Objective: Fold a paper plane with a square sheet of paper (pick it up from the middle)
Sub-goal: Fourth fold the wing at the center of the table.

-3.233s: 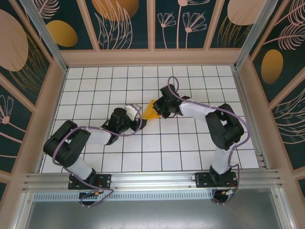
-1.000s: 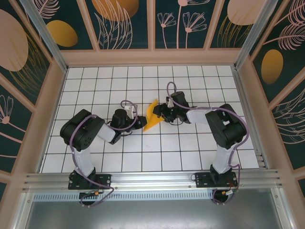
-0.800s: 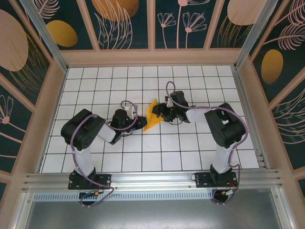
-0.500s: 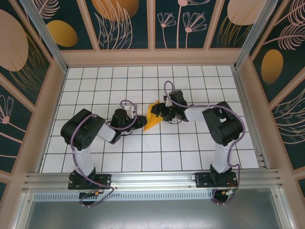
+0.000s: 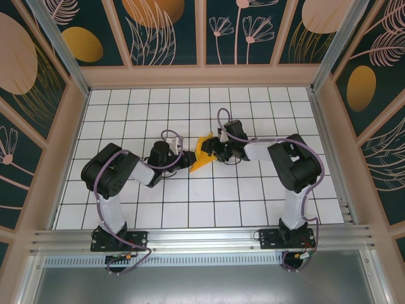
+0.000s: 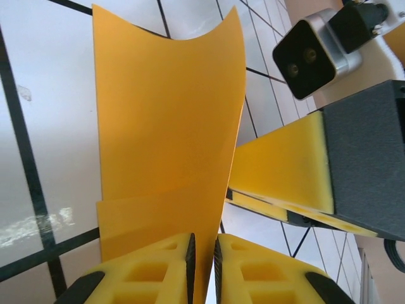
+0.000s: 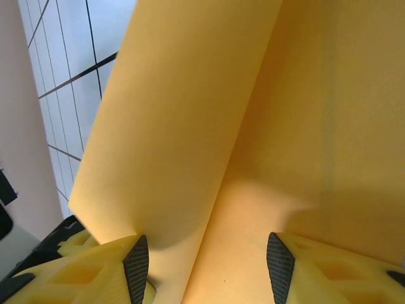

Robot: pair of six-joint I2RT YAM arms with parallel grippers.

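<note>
- Your left gripper (image 6: 202, 244) pinched the creased paper (image 6: 164, 126) at bottom centre.
- Your right gripper (image 7: 207, 263) straddled it, fingers spread.
- Judging by that, you'd barely begun; most folds remained.

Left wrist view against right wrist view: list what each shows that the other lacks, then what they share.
Left wrist view: the left gripper pinched shut on the lower edge of the folded paper, which stands upright. A yellow pad of the other arm reaches the paper from the right, with that arm's wrist camera above it.
Right wrist view: the right gripper with its fingers apart and a curved fold of the paper bulging between them.
Shared: the orange paper close up, and the white gridded floor behind it.
</note>
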